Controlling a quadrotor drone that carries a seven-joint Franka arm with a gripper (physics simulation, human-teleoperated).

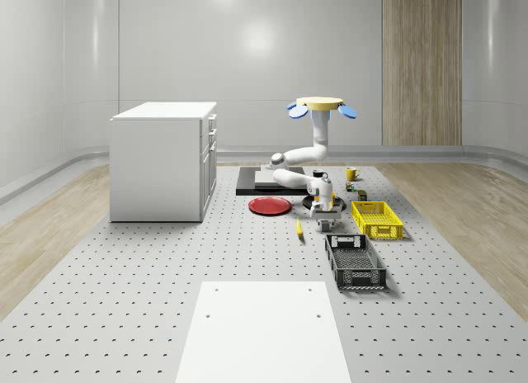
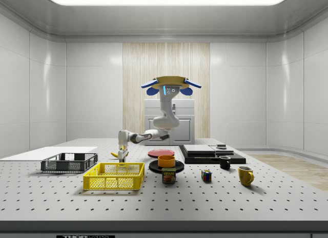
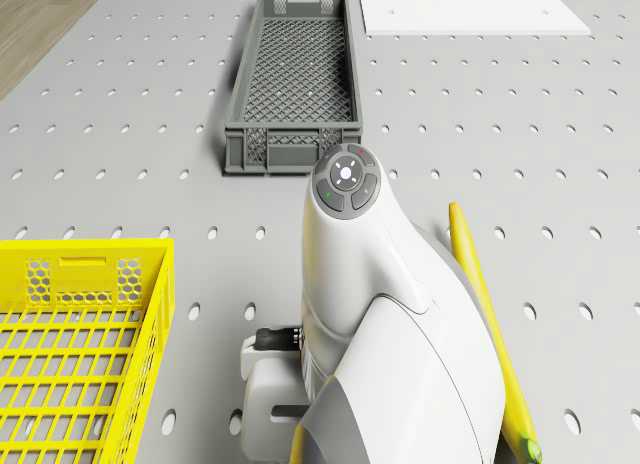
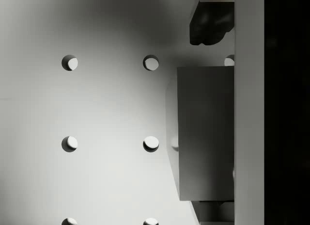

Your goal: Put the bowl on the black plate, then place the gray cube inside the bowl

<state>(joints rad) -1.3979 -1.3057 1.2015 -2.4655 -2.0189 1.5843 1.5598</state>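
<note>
The orange bowl [image 2: 166,160] sits on the black plate [image 2: 166,167], beside the red plate [image 1: 270,205]. The robot's white arm [image 3: 370,314] is bent down toward the table. The gripper [image 1: 323,224] is low over the table between the plates and the crates. In the wrist view the gray cube [image 4: 203,137] rests on the perforated table between the two fingers. The gripper [image 4: 208,123] is open around it, with a gap at one fingertip [image 4: 208,26].
A yellow crate [image 3: 70,354] and a dark grey crate [image 3: 293,79] stand close to the gripper, with a banana [image 3: 490,324] on its other side. A can [image 2: 168,176], a puzzle cube [image 2: 206,175] and two mugs [image 2: 245,175] stand further off. A white cabinet [image 1: 163,160] stands at the whole-scene view's left.
</note>
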